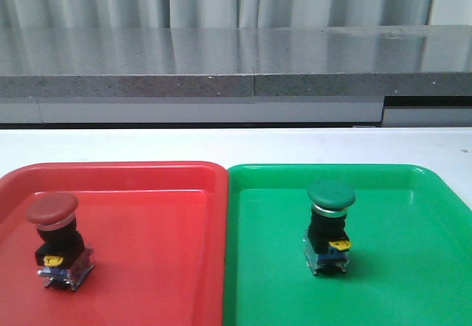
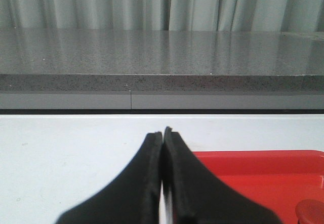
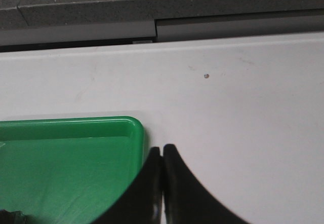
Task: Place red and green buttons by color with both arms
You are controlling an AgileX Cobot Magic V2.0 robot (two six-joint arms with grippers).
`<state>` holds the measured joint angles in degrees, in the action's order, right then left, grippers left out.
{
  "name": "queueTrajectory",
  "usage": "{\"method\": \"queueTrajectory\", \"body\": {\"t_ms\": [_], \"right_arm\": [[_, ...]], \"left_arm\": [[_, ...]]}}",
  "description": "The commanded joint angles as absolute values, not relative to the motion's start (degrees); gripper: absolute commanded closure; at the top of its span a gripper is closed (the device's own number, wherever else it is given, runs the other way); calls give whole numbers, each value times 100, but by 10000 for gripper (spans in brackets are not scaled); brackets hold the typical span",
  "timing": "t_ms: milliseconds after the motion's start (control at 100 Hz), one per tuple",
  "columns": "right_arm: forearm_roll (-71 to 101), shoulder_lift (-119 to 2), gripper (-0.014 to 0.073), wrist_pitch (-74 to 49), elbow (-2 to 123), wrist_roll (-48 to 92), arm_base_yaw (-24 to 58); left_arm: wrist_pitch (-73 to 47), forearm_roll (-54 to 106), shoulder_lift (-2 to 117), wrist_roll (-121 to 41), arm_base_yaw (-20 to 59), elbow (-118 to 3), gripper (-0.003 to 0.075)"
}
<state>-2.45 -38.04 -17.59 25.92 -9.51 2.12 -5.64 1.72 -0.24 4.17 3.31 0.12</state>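
Observation:
The red button (image 1: 56, 239) stands upright in the red tray (image 1: 169, 267), near its left side. The green button (image 1: 330, 225) stands upright in the green tray (image 1: 413, 267), about mid-tray. Neither arm shows in the front view. In the left wrist view my left gripper (image 2: 162, 133) is shut and empty, over the white table beside the red tray's far corner (image 2: 263, 158); the red cap's edge (image 2: 310, 211) peeks in at the corner. In the right wrist view my right gripper (image 3: 162, 149) is shut and empty, just outside the green tray's far corner (image 3: 132, 125).
The two trays lie side by side on a white table (image 1: 236, 145), touching in the middle. A grey speckled counter ledge (image 1: 236, 82) runs behind the table, with curtains above it.

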Motion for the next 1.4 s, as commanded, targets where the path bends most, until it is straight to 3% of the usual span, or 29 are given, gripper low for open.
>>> {"method": "queueTrajectory", "body": {"t_ms": [0, 490, 690, 890, 1390], "right_arm": [[-250, -3353, 658, -1081, 2386, -872, 182], [-235, -1299, 658, 1368, 451, -872, 182], [-210, -688, 658, 1297, -56, -872, 182], [-210, 235, 658, 197, -49, -872, 172], [-208, 189, 658, 124, -49, -872, 174]], "left_arm": [[-159, 220, -209, 424, 321, 81, 741], [-159, 220, -209, 424, 321, 81, 741], [-159, 220, -209, 424, 321, 81, 741], [-159, 220, -209, 424, 321, 81, 741], [-159, 220, -209, 424, 321, 81, 741]]}}
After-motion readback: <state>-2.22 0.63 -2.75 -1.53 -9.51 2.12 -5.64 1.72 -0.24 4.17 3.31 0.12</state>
